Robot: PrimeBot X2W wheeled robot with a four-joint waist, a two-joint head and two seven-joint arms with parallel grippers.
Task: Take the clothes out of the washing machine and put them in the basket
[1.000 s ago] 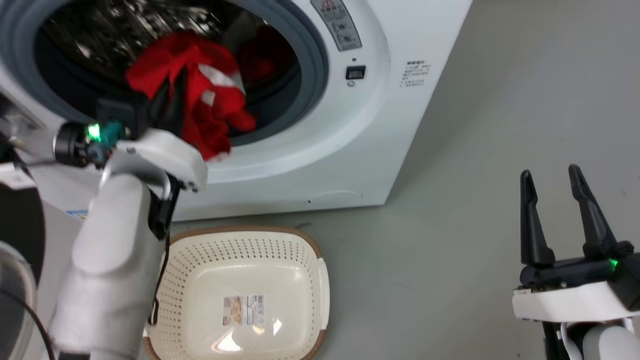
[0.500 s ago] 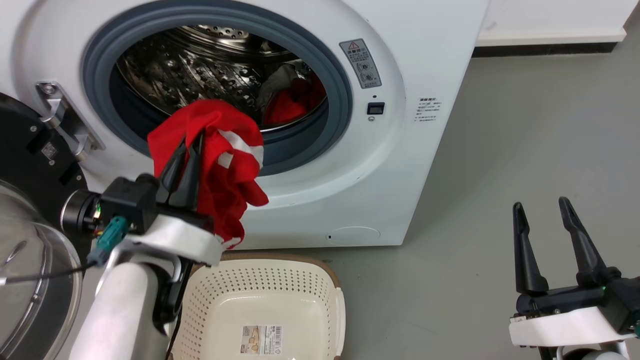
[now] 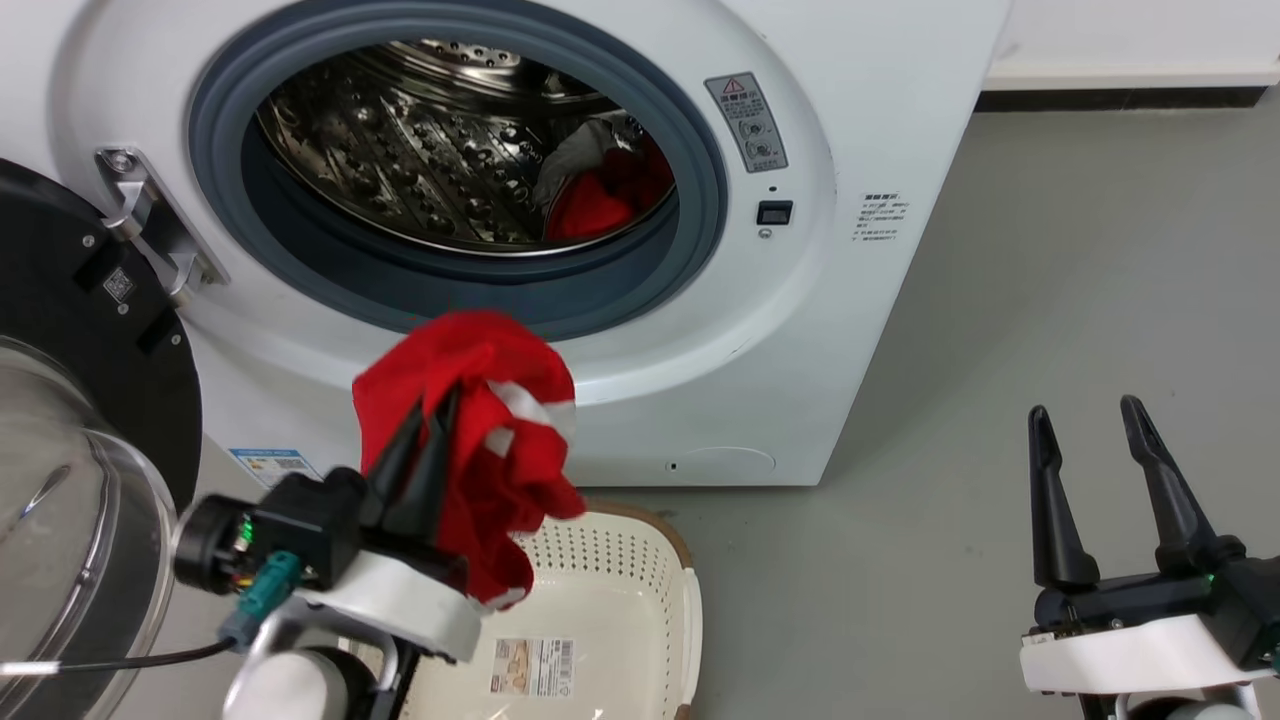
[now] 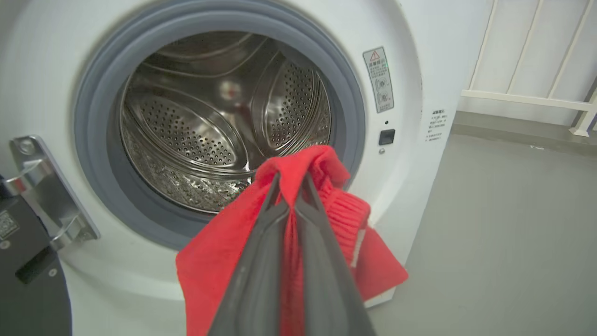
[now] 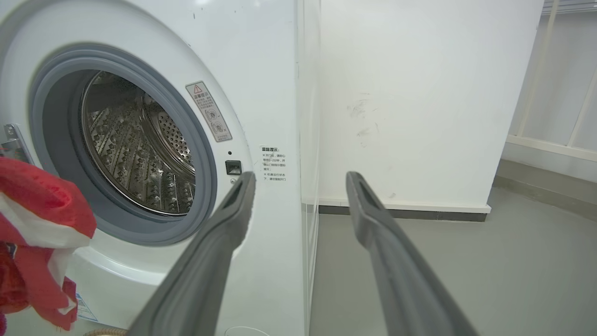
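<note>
Grey floor [image 3: 1000,300] runs past the white washing machine [image 3: 880,100], door [image 3: 60,400] open. Our left gripper [image 3: 435,410] is clamped on a red garment [image 3: 520,360] hanging over the left side of the basket [image 3: 620,555]; our right gripper [image 3: 1083,407] stands wide and empty. Released here, off-centre, the cloth could, we judge, catch the rim [image 3: 672,535] and slide out. It looks soft, bunched, white-striped, drooping; more clothes [image 3: 600,200] lie far inside the drum [image 3: 400,150].

The right pincer [image 5: 299,176], fingers [image 5: 233,210] apart, faces the washing machine [image 5: 252,56]; clothes [image 5: 42,205] hang left.
</note>
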